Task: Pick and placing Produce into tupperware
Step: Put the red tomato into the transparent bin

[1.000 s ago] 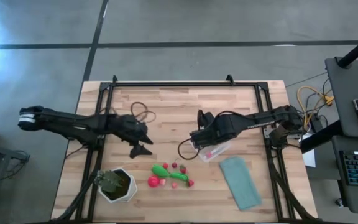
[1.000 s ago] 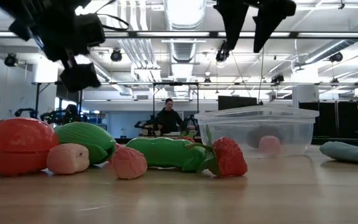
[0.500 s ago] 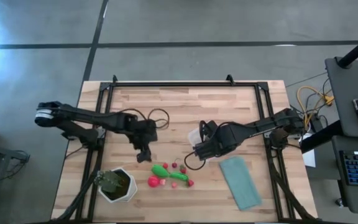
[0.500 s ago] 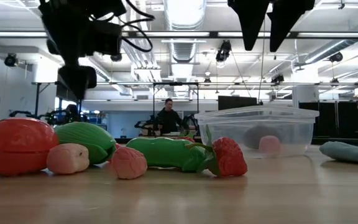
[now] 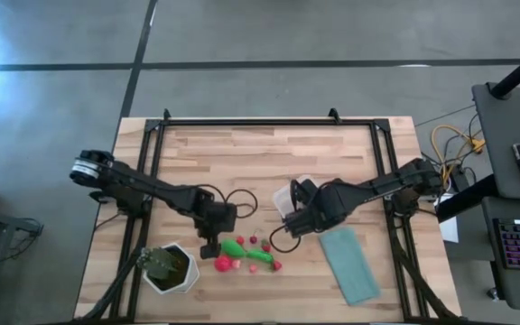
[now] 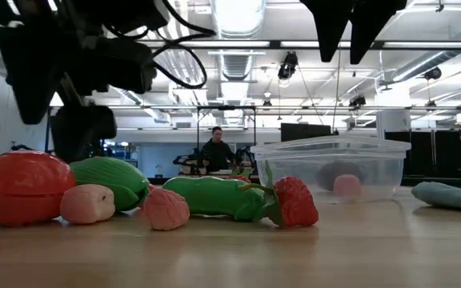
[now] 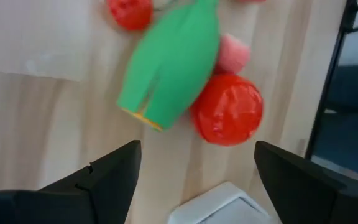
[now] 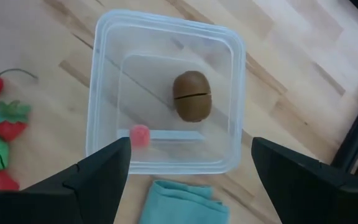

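The tupperware [image 8: 166,93] held two pieces; most produce [image 5: 246,253] lay low-centre on the table [image 5: 260,162]. Left tool [image 7: 194,168] and right tool [image 8: 185,168] were apart, empty

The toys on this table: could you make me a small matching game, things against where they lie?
Things:
1. brown oval
2. big red round piece
3. teal cloth
4. left gripper

Places:
A. beside the tupperware, on bare wood
B. above the loose produce
C. inside the tupperware
D. touching the green piece

Pairs: 1-C, 2-D, 3-A, 4-B
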Controlling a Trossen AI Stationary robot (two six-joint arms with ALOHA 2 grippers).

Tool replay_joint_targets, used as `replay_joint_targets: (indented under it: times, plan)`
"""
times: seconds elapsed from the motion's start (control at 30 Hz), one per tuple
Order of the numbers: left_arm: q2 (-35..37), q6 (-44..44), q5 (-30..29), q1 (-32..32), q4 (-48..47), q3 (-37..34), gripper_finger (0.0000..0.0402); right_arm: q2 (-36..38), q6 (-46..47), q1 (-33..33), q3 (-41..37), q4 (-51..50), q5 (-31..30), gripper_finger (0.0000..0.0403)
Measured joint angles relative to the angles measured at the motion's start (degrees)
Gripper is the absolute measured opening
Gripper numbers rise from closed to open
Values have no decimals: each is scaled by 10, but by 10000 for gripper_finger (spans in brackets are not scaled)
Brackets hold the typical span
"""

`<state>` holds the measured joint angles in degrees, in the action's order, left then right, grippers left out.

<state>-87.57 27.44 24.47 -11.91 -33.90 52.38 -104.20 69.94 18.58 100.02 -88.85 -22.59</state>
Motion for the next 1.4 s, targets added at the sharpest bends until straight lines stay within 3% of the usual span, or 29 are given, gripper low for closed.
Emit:
replay_joint_targets:
  times: [0.17,0.37,0.57,0.8,1.03,1.17,1.4]
  plan:
    - [-13,59,-19,-8,3,24,299,0,-9,2,-1,-7,-10,325]
    - [-4,114,-84,-29,2,33,299,0,-23,3,-1,-10,-15,325]
    - [-3,217,-83,-55,1,34,299,0,-48,3,-1,-10,-15,325]
    - [-4,260,-77,-83,25,33,299,0,-80,3,-1,-10,-16,325]
    - [-9,163,-86,-84,50,29,299,0,-101,3,-1,-9,-27,325]
    - [-9,139,-58,-85,78,26,299,0,-104,3,-1,-8,-30,325]
    - [-9,84,-84,-88,131,11,299,0,-64,9,-1,-7,-29,325]
